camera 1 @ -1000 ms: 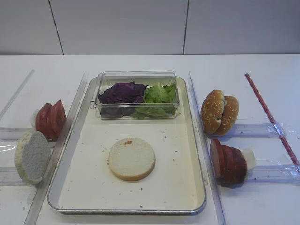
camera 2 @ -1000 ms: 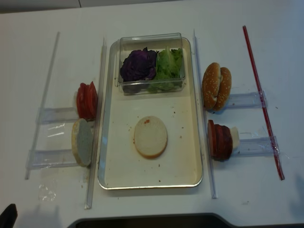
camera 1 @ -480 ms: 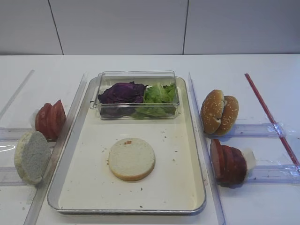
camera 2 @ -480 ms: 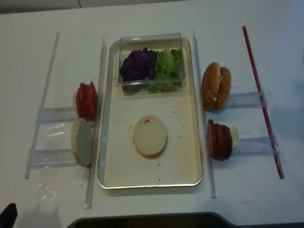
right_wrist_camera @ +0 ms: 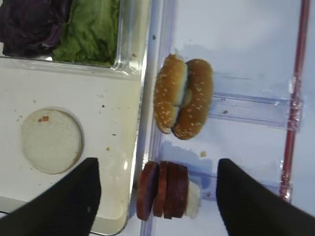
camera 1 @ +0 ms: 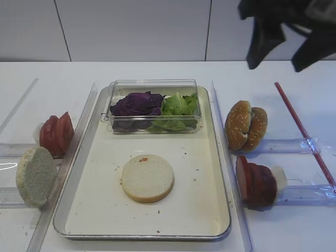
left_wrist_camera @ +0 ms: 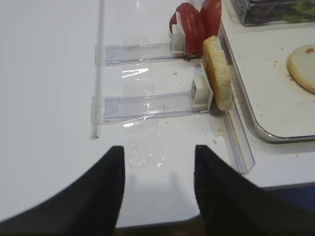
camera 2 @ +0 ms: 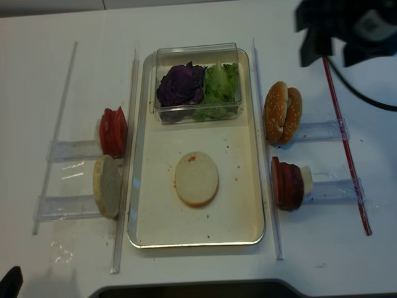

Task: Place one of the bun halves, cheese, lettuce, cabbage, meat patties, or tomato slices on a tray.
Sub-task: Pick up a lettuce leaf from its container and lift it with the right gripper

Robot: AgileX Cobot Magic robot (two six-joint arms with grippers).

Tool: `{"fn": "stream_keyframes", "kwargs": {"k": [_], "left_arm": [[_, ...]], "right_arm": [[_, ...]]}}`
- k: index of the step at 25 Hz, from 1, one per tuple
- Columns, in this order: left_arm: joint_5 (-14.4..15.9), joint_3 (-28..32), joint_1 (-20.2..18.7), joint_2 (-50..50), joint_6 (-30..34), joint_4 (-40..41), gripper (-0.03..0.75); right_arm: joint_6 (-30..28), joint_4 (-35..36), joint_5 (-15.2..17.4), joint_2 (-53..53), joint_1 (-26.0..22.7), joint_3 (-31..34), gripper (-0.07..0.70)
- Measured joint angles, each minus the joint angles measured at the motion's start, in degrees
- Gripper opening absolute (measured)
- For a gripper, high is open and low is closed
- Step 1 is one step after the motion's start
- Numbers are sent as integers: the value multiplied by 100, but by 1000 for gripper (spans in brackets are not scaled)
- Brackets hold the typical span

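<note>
A cream-white tray (camera 1: 68,210) is seen in the middle of the white table (camera 1: 157,71), and a pale bun half (camera 1: 147,177) lies flat on it, cut face up, roughly at its centre. At the far end of the tray a clear plastic box (camera 1: 152,86) is set, in which the purple cabbage (camera 1: 137,103) lies on the left and the green lettuce (camera 1: 179,106) on the right, touching each other. To the left of the tray, red tomato slices (camera 1: 56,133) are stood on edge in a clear holder, and another pale bun half (camera 1: 35,175) is propped on edge just nearer the camera. To the right, two sesame bun halves (camera 1: 245,125) are leaned together on edge, with a stack of dark red slices (camera 1: 255,181) nearer the camera, and a red strip (camera 1: 302,128) runs along the table beyond them. The right gripper (camera 1: 286,44) is held high above the sesame buns, its fingers spread wide apart with nothing between them. The left gripper (left_wrist_camera: 158,169) is seen in its wrist view above the near left table edge, its fingers likewise spread and empty
</note>
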Motion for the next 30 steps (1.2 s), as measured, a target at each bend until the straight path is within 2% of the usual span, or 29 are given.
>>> {"fn": "stream_keyframes", "kwargs": {"k": [5,13,18,23,30], "left_arm": [[0,0,0,0,0,0,316],[0,0,0,0,0,0,316],[0,0,0,0,0,0,315],[0,0,0,0,0,0,315],[0,0,0,0,0,0,315]], "right_arm": [[170,-33,-33,1017,453,-721,508],[177,33,-55,2179,488,-1751,508],[177,185,-69,2646,488,-2105,508],[177,488,-90,2887,488,-2184,508],[140,426,-332,3269,838,-2468,508]]}}
